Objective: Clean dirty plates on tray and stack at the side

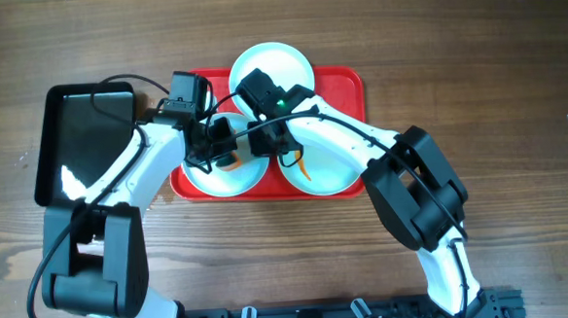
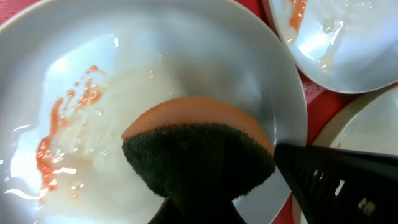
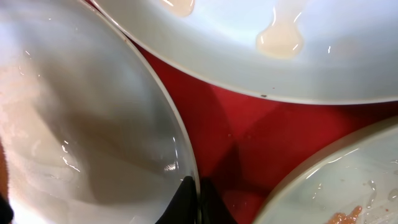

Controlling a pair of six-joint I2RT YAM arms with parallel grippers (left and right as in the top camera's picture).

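Mid-wipe, our left gripper [image 1: 223,143] clamps the orange, dark-green-backed sponge [image 2: 199,155] onto the front-left pale blue-white round plate [image 2: 186,56] on the red textured plastic tray [image 1: 343,83], our right gripper [image 3: 193,200] pinching its rim, so next we should sweep across the orange smear [image 2: 59,137].

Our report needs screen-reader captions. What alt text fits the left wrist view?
A sponge, orange on top with a dark scouring face, sits over a pale plate streaked with an orange smear. A second smeared plate and a strip of the red tray show at the right.
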